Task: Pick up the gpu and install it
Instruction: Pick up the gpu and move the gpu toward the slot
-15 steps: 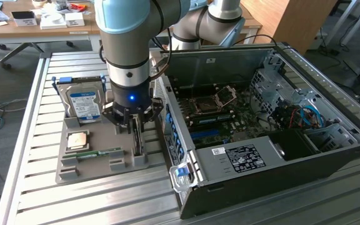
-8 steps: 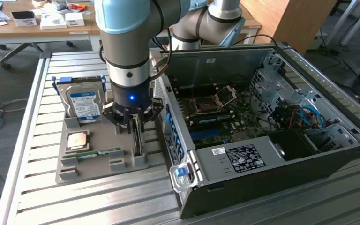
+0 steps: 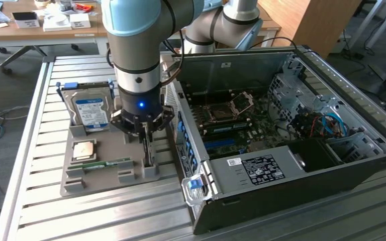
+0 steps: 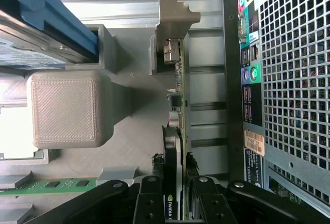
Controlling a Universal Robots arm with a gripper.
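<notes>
The gpu stands on edge in a slot of the grey holder tray, its silver end bracket at the far end. In the exterior view the gpu is a thin upright card just left of the open computer case. My gripper is lowered straight over it. In the wrist view my gripper straddles the card, and the black fingertips press against both faces, around the fan side and the board. The card still sits in its slot.
On the same tray lie a silver hard drive with a blue-white label, a square processor and a narrow green memory stick. The case's perforated rear panel is close beside the card. The motherboard lies exposed inside the case.
</notes>
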